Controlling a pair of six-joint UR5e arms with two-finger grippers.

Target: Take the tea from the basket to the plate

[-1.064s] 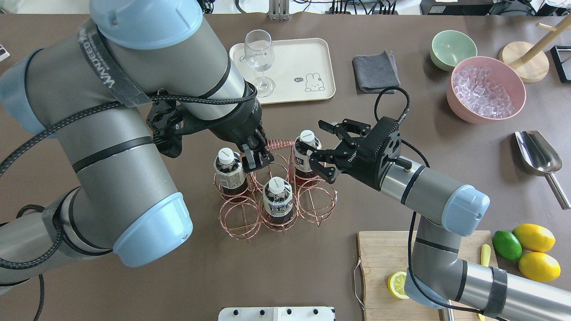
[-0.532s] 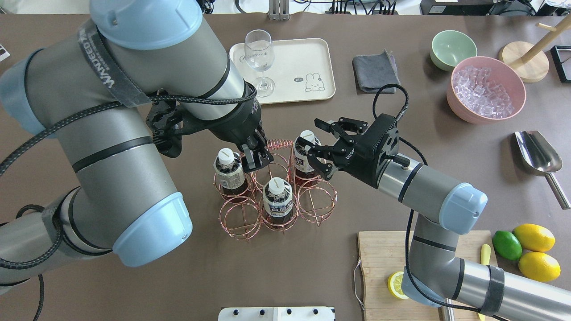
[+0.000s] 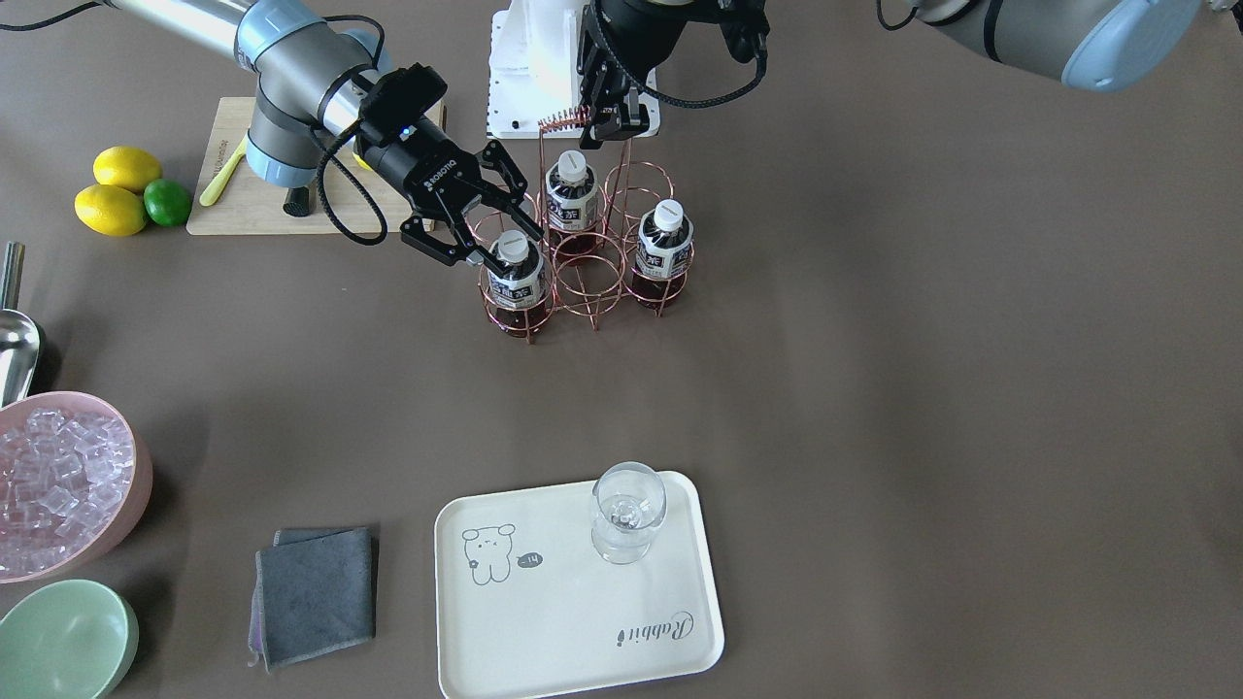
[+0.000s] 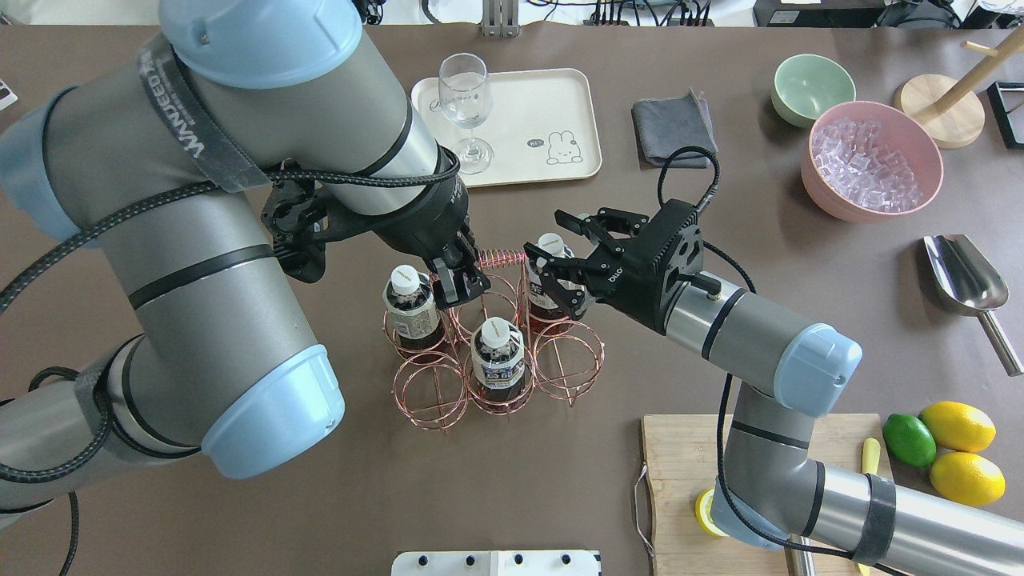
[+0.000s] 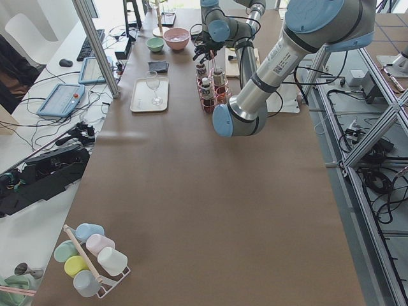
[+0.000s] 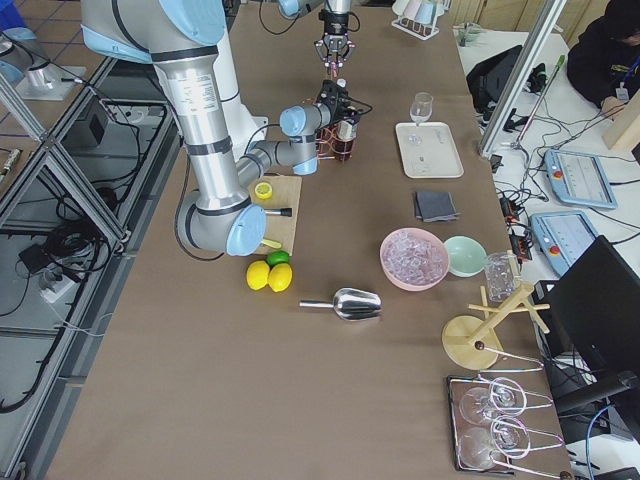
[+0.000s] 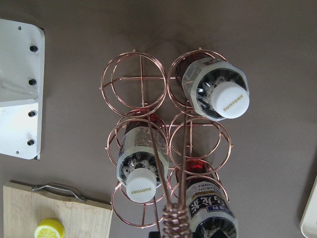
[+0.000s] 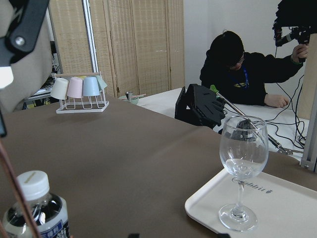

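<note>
The tea [image 3: 515, 280] stands just at the right tool's [image 4: 546, 238] parted fingertips.

Colour key, front-facing view. Table [image 3: 874, 388]: matt brown. Tea [image 3: 515, 277]: dark reddish-brown liquid, white cap, white-and-black printed label; the other two bottles [image 3: 665, 248] match it. Basket [image 4: 502, 258]: copper-coloured wire. Plate [image 3: 583, 621]: cream-white, with a black line-drawn animal and script "Rabbit". At the plate's 9 o'clock: plain grey cloth [image 3: 316, 592], pink bowl [image 3: 144, 481], mint-green bowl [image 3: 58, 636]. At the basket's 9 o'clock: yellow lemons [image 3: 126, 167], green lime [image 3: 167, 202]. Left gripper [image 4: 460, 290] and right gripper [image 4: 554, 260]: black.
</note>
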